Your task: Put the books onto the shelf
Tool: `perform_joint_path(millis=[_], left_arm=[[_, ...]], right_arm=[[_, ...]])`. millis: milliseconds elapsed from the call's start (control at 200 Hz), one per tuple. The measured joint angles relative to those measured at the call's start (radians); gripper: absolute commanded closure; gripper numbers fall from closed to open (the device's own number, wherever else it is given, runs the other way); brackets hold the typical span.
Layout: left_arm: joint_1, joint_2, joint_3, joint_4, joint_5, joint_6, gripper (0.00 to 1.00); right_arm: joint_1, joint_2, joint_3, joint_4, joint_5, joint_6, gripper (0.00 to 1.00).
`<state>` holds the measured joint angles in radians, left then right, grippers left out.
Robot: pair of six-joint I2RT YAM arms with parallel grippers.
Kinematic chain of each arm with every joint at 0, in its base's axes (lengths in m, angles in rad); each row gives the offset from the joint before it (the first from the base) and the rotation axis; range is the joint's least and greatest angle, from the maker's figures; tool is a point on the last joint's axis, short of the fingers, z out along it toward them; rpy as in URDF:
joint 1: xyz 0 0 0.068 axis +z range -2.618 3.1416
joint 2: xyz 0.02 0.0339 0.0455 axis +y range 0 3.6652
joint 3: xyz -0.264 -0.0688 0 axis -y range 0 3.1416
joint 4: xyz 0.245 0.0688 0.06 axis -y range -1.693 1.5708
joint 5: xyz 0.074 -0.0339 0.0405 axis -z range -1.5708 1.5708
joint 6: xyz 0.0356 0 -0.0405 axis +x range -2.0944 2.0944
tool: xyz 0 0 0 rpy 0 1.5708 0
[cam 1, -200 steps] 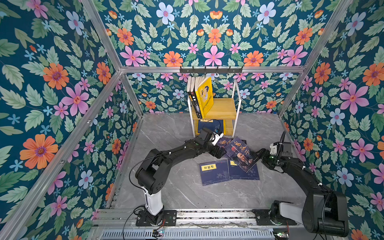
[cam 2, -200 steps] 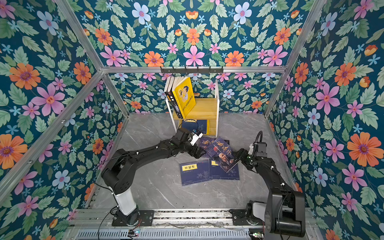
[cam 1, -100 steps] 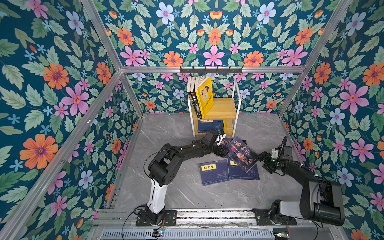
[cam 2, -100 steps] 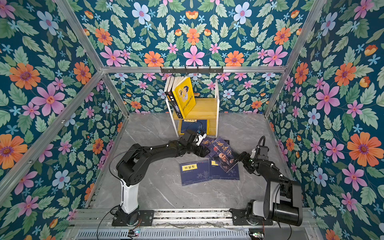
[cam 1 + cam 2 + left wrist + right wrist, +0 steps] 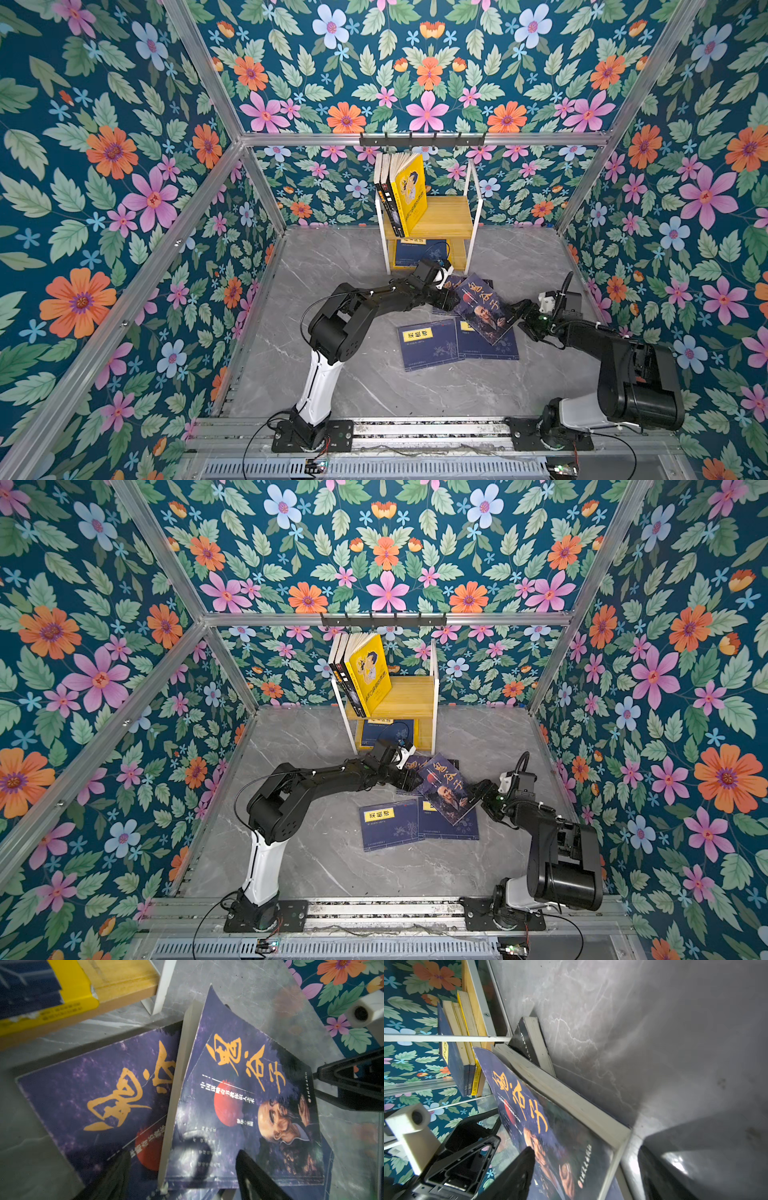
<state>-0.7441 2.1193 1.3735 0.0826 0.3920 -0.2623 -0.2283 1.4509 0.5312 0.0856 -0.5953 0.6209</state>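
Where the purple old-man portrait book (image 5: 484,309) lies tilted over a second copy (image 5: 93,1095), just before the shelf (image 5: 449,216), the left gripper (image 5: 452,300) straddles its page edge, jaws spread, gap showing. Right gripper (image 5: 519,319) straddles the opposite edge, one finger (image 5: 521,1165) on the cover; pinching or not, cannot tell.

PLACE: robot test booth | SIGNS: floral wall panels (image 5: 104,166) on aluminium frame (image 5: 291,139) — arms (image 5: 328,328) bolted to rail (image 5: 428,432)
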Motion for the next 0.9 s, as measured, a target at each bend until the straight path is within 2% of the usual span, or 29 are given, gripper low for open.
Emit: perform_joint_path(millis=[370, 900], left_arm=[[-0.004, 0.004, -0.023, 0.042, 0.026, -0.008, 0.39], [-0.002, 0.016, -0.031, 0.077, 0.030, -0.012, 0.45]], right_arm=[[0.000, -0.031, -0.016, 0.032, -0.040, -0.019, 0.28], [0.000, -0.106, -0.024, 0.135, -0.166, -0.020, 0.36]])
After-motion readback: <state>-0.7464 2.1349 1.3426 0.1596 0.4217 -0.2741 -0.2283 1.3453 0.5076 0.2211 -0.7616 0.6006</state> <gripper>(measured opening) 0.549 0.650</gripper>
